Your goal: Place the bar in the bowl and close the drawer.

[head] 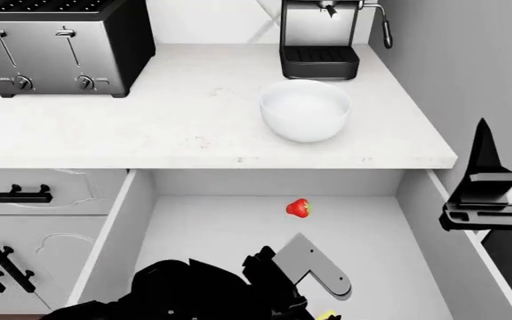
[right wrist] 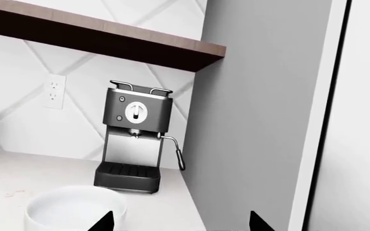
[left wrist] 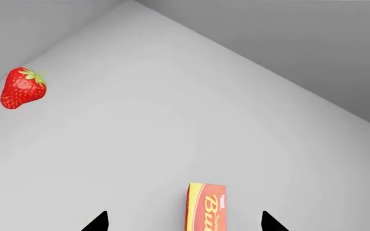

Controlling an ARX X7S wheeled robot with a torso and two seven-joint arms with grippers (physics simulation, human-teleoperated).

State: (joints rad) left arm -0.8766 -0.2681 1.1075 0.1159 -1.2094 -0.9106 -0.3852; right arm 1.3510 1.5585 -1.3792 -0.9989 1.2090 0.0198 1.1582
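The drawer (head: 229,233) stands open below the counter, and its pale floor fills the left wrist view (left wrist: 172,125). The red-orange bar (left wrist: 206,207) lies on the drawer floor between my left gripper's (left wrist: 185,223) open fingertips, not gripped. In the head view only a yellow sliver of the bar (head: 328,315) shows past my left arm (head: 211,290). The white bowl (head: 306,109) sits on the counter in front of the coffee machine and also shows in the right wrist view (right wrist: 75,209). My right gripper (right wrist: 179,224) is open and empty, raised at the drawer's right side (head: 483,177).
A red strawberry (head: 299,208) lies at the back of the drawer and shows in the left wrist view (left wrist: 23,88). A coffee machine (head: 320,37) and a toaster (head: 56,43) stand on the counter. Narrower closed drawer fronts (head: 25,193) are at the left. A grey wall (head: 469,67) bounds the right.
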